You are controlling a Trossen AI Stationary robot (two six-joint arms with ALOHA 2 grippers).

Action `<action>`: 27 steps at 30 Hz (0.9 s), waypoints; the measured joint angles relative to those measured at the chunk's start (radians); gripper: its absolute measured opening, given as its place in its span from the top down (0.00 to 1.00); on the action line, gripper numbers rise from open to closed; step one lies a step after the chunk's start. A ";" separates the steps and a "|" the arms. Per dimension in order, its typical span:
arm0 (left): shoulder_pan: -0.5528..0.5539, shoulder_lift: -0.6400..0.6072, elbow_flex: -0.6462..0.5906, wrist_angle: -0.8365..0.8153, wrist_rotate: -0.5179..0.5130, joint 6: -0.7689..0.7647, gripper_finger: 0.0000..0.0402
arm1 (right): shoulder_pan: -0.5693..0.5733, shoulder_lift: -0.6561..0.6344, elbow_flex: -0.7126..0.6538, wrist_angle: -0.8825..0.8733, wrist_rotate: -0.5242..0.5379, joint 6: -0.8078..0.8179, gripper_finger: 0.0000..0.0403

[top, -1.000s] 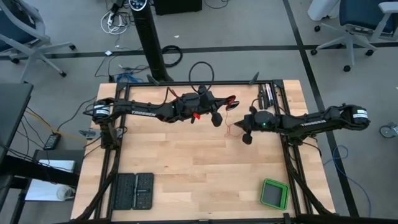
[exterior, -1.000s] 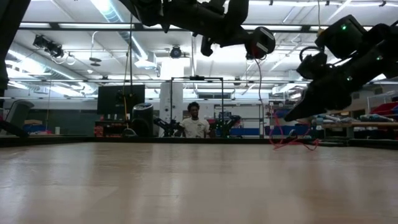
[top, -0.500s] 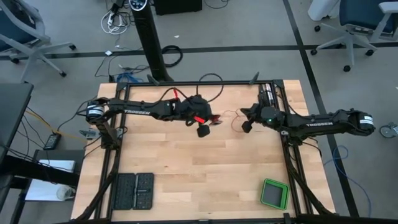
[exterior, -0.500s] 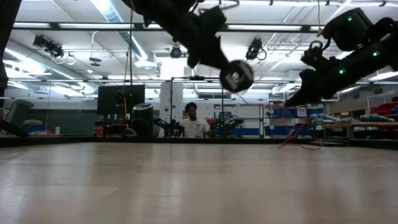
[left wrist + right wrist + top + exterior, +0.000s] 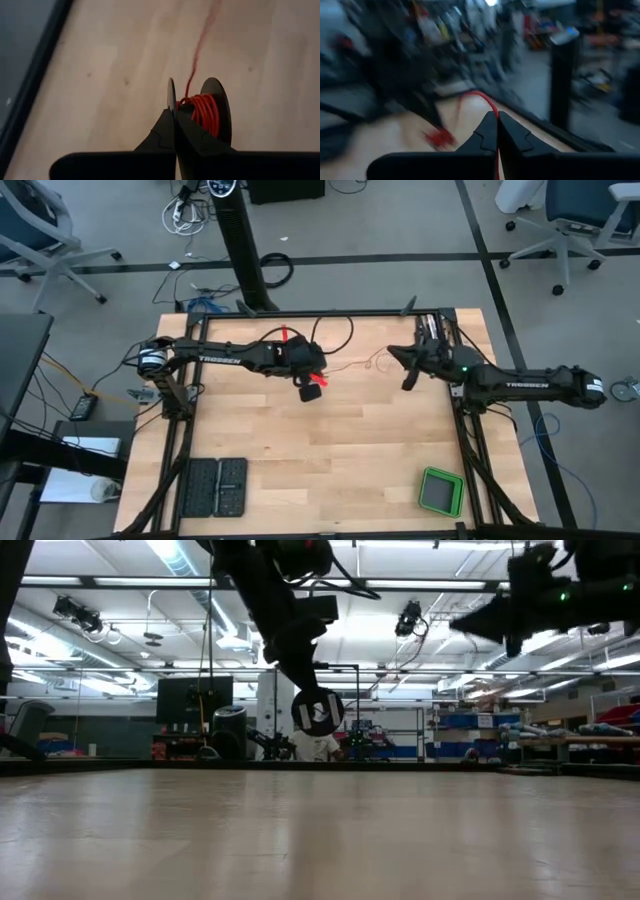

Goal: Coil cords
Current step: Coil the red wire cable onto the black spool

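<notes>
Light wooden table (image 5: 300,450) mostly bare. Left gripper (image 5: 174,112) pinched on the rim of a small black spool (image 5: 212,107), several turns of thin red-orange cord (image 5: 202,112) already wound on. Right gripper (image 5: 497,125) pinches the cord's free run, which spans between them. Judging roughly midway; that span still needs winding.

Table (image 5: 330,450) pale matt wood planks; spool (image 5: 215,107) dark matt plastic; cord (image 5: 202,112) thin red string

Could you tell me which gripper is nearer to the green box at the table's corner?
Right. The right gripper is up the table on the green box's side; the left gripper is farther across, near the middle.
</notes>
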 joint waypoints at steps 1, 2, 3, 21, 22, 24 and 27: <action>0.000 0.000 0.000 0.007 -0.018 -0.014 1.00 | 0.000 -0.003 0.000 0.036 -0.027 0.012 1.00; 0.000 0.000 0.000 0.014 -0.040 -0.032 1.00 | 0.000 -0.005 0.000 0.069 -0.051 0.024 1.00; 0.000 0.000 0.000 0.031 -0.067 -0.045 1.00 | 0.001 -0.005 0.000 0.096 -0.072 0.035 1.00; 0.067 0.063 0.000 0.407 -0.190 -0.281 1.00 | 0.098 0.103 0.000 0.369 -0.134 0.063 1.00; 0.071 0.065 -0.001 0.441 -0.171 -0.301 1.00 | 0.102 0.120 0.000 0.387 -0.134 0.063 1.00; 0.080 0.074 0.000 0.535 -0.124 -0.334 1.00 | 0.113 0.151 0.000 0.420 -0.134 0.063 1.00; 0.089 0.079 0.000 0.615 -0.065 -0.385 1.00 | 0.127 0.195 0.000 0.481 -0.149 0.063 1.00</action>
